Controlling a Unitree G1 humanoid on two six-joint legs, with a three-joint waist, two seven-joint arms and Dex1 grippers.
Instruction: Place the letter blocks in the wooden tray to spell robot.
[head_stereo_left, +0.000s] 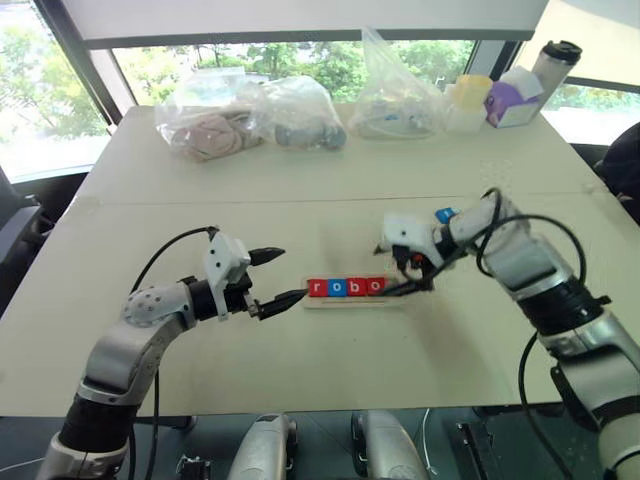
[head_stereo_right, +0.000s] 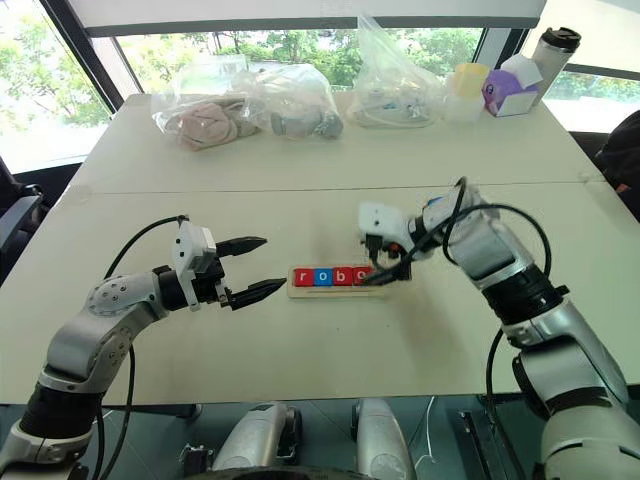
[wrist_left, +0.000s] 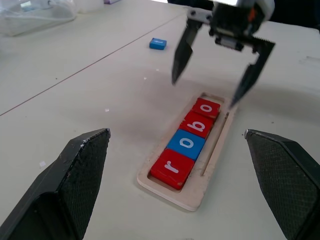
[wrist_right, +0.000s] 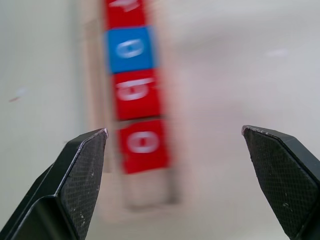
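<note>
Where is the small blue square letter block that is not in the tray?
The small blue square letter block lies alone on the table beyond the long pale-wood tray, behind the right tool.

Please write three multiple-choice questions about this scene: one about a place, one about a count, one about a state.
1. Where is the loose blue tile?
A. on the table beyond the wooden tray
B. inside the tray
C. in the left gripper

2. How many tiles lie in the wooden tray?
A. two
B. four
C. five

3. How is the right gripper?
A. shut on a tile
B. open, holding nothing
C. shut, holding nothing

Answers: 1 A, it lies alone on the table. 2 B, r, o, b, o. 3 B, fingers apart above the tray.
</note>
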